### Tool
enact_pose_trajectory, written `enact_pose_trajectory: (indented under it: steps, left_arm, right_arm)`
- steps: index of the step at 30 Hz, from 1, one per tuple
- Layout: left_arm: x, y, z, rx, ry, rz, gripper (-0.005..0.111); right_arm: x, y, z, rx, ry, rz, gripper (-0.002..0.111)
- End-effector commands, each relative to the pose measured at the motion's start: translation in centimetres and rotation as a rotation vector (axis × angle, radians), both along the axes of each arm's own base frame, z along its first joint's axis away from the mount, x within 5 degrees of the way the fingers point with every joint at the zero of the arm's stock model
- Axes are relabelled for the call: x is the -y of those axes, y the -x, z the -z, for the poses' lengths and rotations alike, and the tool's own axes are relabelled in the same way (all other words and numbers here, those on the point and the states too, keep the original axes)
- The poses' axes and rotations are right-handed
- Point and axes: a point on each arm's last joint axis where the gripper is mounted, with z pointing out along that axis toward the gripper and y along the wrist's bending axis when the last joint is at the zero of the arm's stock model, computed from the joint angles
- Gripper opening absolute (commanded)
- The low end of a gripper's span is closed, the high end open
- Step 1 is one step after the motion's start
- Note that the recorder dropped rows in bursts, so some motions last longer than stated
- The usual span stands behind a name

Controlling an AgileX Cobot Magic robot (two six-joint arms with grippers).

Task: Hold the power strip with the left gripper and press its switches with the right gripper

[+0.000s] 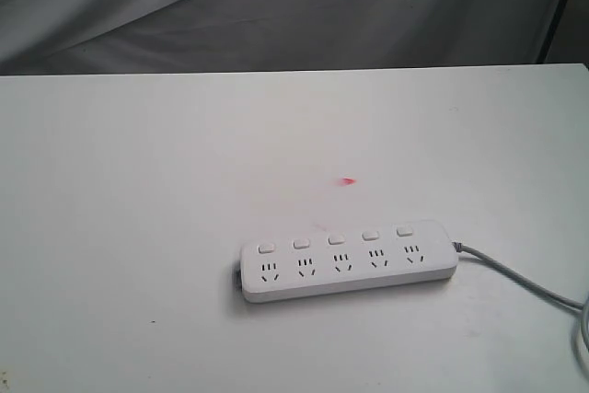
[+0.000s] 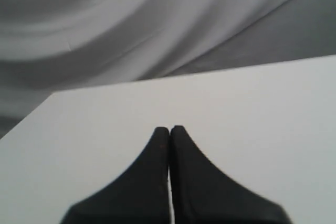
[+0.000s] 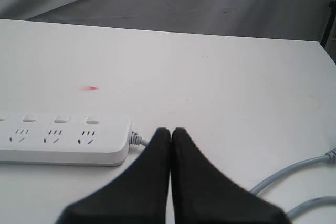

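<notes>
The white power strip [image 1: 348, 261] lies flat on the white table [image 1: 138, 209], right of centre toward the front, its grey cord [image 1: 525, 283] trailing off to the right. Five small switches [image 1: 336, 239] run in a row above the sockets. Neither arm appears in the exterior view. In the left wrist view my left gripper [image 2: 169, 128] is shut with nothing in it, over bare table; the strip is out of that view. In the right wrist view my right gripper [image 3: 171, 130] is shut and empty, just past the cord end of the power strip [image 3: 63, 139], apart from it.
A small red mark [image 1: 348, 181] sits on the table behind the strip. Grey draped cloth [image 1: 276, 6] hangs behind the table's far edge. A dark stand leg [image 1: 555, 6] rises at the back right corner. Loops of cord [image 3: 299, 187] lie near the right gripper.
</notes>
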Motion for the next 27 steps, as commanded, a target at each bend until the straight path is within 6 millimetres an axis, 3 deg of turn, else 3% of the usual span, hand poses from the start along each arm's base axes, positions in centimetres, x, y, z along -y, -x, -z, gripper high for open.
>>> enact_pose_trajectory:
  steps: [1,6,8,11,19,27]
  left_arm:
    - [0.4,-0.1,-2.0,0.238,0.054,0.043,0.0]
    - [0.7,0.3,-3.8,0.445,0.063,0.081,0.0]
    - [0.6,0.2,-3.5,0.417,0.095,0.071,0.0]
    - [0.5,0.5,-4.9,0.395,0.108,0.06,0.0]
    - [0.6,2.7,-10.6,0.362,0.087,0.029,0.0]
    - [0.7,4.4,-14.7,0.403,0.061,0.016,0.0]
  right_arm:
    - [0.0,0.0,0.1,0.004,0.009,0.002,0.0]
    - [0.0,0.0,0.1,0.004,0.009,0.002,0.0]
    - [0.0,0.0,0.1,0.004,0.009,0.002,0.0]
    - [0.0,0.0,0.1,0.004,0.009,0.002,0.0]
    - [0.0,0.0,0.1,0.004,0.009,0.002,0.0]
    - [0.0,0.0,0.1,0.004,0.009,0.002,0.0]
